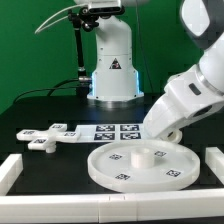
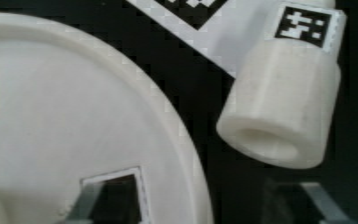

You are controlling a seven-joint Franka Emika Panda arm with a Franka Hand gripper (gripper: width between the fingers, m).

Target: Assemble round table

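Observation:
The large rimmed round disc (image 1: 140, 163) lies flat at the front of the black table and fills one side of the wrist view (image 2: 69, 110). The short thick cylinder leg (image 2: 279, 95) lies on its side just beyond the disc's rim, with a tag at its far end. In the exterior view my arm hides part of it. The flat cross-shaped base (image 1: 45, 137) lies at the exterior view's left. My gripper (image 2: 211, 205) is open and low over the disc's far right edge. One fingertip (image 2: 114, 195) is over the disc and the other is over the table, with the rim between them and nothing held.
The marker board (image 1: 108, 130) lies behind the disc, and its corner shows in the wrist view (image 2: 202, 15). White border blocks stand at the front left (image 1: 8, 172) and right (image 1: 214, 160). The robot's base (image 1: 112, 70) is at the back.

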